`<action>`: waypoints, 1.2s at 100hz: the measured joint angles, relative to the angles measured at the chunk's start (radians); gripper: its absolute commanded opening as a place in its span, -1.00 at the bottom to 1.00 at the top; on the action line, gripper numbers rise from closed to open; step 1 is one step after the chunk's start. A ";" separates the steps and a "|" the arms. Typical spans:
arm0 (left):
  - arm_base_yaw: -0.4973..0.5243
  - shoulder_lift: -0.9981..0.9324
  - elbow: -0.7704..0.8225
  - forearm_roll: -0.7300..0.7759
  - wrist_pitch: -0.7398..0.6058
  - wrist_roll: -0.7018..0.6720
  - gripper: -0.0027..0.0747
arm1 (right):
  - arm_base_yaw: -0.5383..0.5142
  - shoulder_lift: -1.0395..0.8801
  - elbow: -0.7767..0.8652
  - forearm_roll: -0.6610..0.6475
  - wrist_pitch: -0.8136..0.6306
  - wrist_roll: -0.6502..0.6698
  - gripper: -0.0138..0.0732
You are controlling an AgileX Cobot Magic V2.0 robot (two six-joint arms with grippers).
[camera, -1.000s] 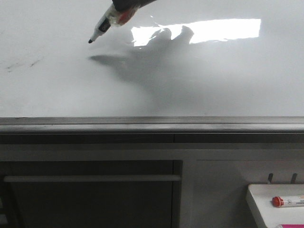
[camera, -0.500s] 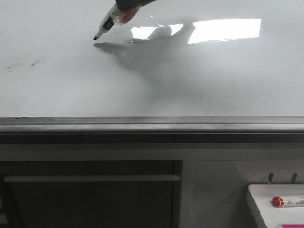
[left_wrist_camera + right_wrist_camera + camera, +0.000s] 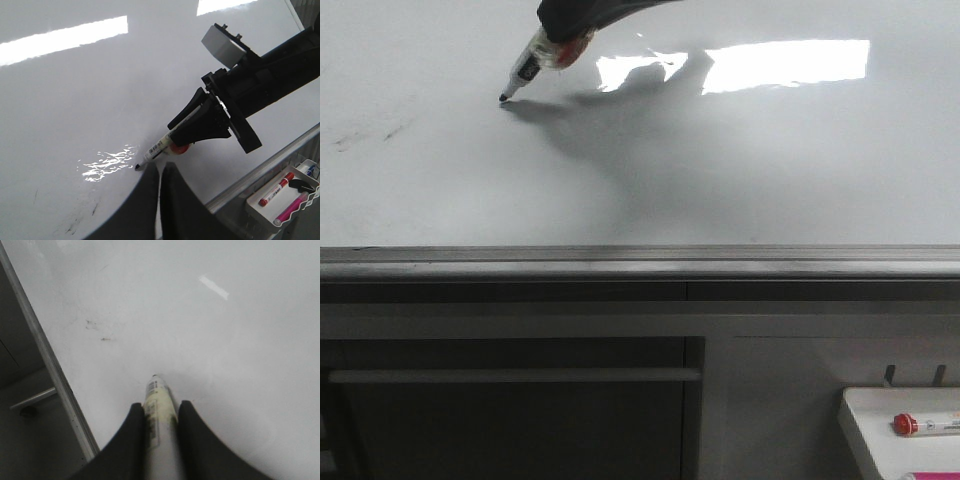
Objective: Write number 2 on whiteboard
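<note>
The whiteboard [image 3: 770, 170] is glossy white and fills the upper front view. No number 2 or any drawn line shows on it, only faint smudges. My right gripper [image 3: 570, 25] comes in from the top and is shut on a white marker [image 3: 535, 62] with a black tip. The tip meets its own shadow on the board at upper left. The right wrist view shows the marker [image 3: 157, 400] between the fingers of my right gripper [image 3: 159, 410]. My left gripper [image 3: 160, 167] is shut and empty, held back away from the marker [image 3: 157, 149] tip, out of the front view.
A grey metal rim [image 3: 640, 258] runs along the board's lower edge. Faint dark smudges [image 3: 365, 135] lie at the left. A bright glare [image 3: 785, 62] sits at the upper right. A small white tray [image 3: 880, 440] with a red-capped marker [image 3: 920, 424] hangs at the lower right.
The marker tip has moved a little left and down, and its shadow has closed up to the tip. The right gripper reaches further into view.
</note>
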 measured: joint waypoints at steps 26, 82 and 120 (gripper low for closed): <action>0.000 0.000 0.000 0.000 0.000 0.000 -0.98 | 0.000 0.005 0.000 0.000 -0.016 -0.002 -0.85; 0.000 0.000 0.000 0.001 0.000 -0.003 -0.98 | -0.027 0.016 -0.012 -0.004 0.014 -0.002 -0.85; 0.000 0.000 0.000 0.002 0.000 -0.005 -0.98 | -0.153 -0.019 -0.045 -0.004 0.135 0.009 -0.85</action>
